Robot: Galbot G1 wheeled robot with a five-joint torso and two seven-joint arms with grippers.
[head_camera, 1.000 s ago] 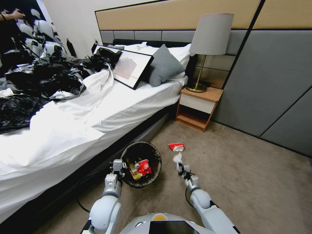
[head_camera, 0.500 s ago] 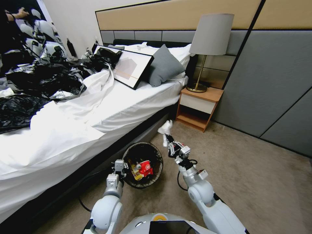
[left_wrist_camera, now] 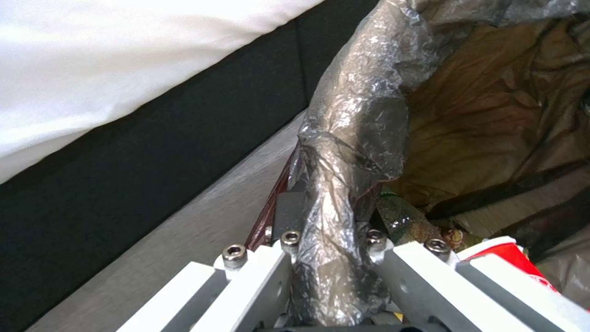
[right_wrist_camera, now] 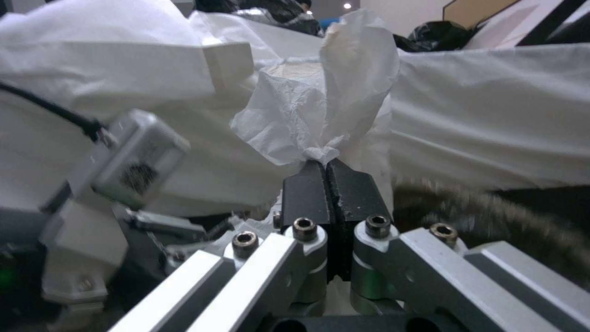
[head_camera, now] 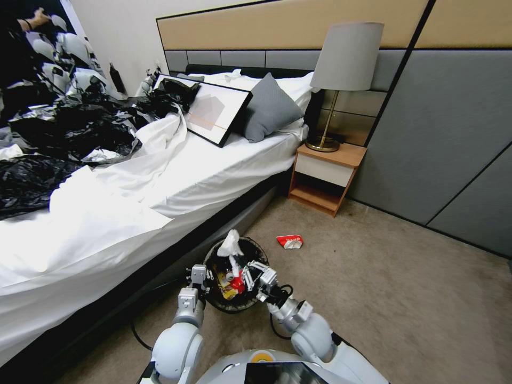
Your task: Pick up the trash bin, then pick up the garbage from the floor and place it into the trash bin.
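A bedroom floor of beige carpet (head_camera: 405,298) runs beside a white-sheeted bed (head_camera: 160,197), with a wooden nightstand (head_camera: 326,176) and lamp (head_camera: 344,64) at the headboard end. On the carpet against the bed frame stands the trash bin (head_camera: 250,301), its dark liner folded over the rim, red and yellow wrappers (head_camera: 230,285) lying inside. Above its opening the right gripper (head_camera: 234,265) holds a crumpled white paper (head_camera: 231,244) — the black pads (right_wrist_camera: 307,193) are pressed together on the paper's pinched end, the rest fanning out beyond the tips. The left gripper (head_camera: 200,277) sits at the bin's near-left rim, its fingers closed on the bag-covered edge, one inside and one outside. Farther out, a red-and-white wrapper (head_camera: 289,241) lies on the carpet between the bin and the nightstand — well apart from both grippers.
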